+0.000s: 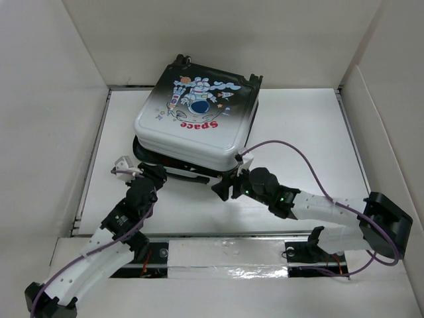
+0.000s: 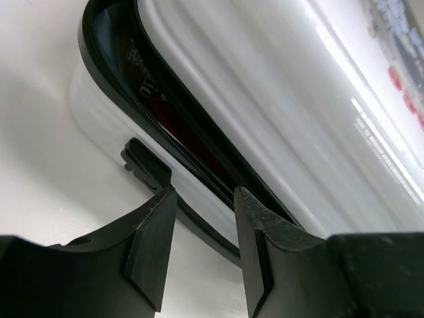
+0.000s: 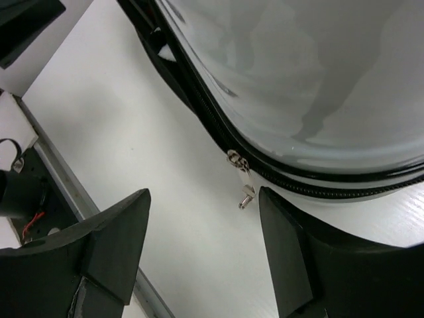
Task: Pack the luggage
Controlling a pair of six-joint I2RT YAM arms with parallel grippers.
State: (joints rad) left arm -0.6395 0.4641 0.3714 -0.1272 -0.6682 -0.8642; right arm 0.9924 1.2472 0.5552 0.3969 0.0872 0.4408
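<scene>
One zip pull [image 3: 245, 189] hangs at luggage [image 1: 195, 126] near-right corner, just beyond right gripper [image 3: 204, 199], jaws spread, empty. Left gripper [image 2: 205, 195] farther off, at near-left seam, part-spread, empty.

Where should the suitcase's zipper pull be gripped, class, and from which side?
Probably pinch the small metal zipper pull by its loose tab, coming from the near edge of the luggage, where it sticks out clear of the shell. The open right gripper faces it there.
</scene>
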